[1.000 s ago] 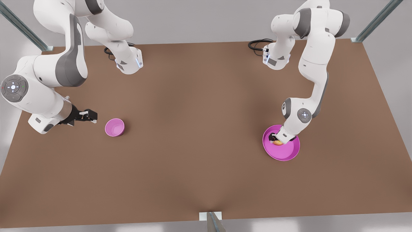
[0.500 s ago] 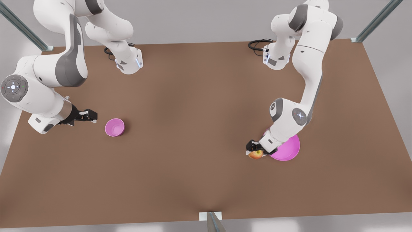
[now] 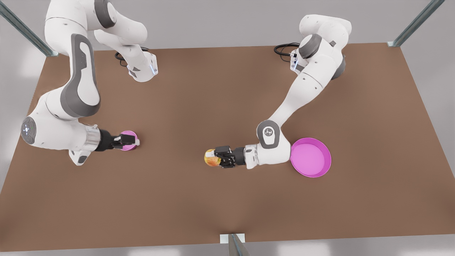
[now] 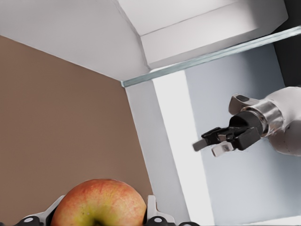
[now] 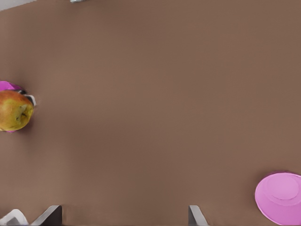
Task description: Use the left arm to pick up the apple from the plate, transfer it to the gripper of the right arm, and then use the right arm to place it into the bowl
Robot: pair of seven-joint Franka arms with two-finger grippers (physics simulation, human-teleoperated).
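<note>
Yellow-red apple (image 3: 211,158) gripped between the fingers of the left gripper (image 3: 217,159), raised over the brown table (image 3: 199,199), well apart from the pink plate (image 3: 312,158), right gripper (image 3: 132,141) with fingers parted above the pink bowl (image 3: 128,136).

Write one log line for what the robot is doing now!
left gripper: shut on apple, off plate | right gripper: open, over bowl

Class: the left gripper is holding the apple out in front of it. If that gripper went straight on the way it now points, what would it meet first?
Probably the right gripper. The left gripper, shut on the apple, points across the table towards it, with nothing between them. Depth is unclear, so it might pass slightly off line.
</note>
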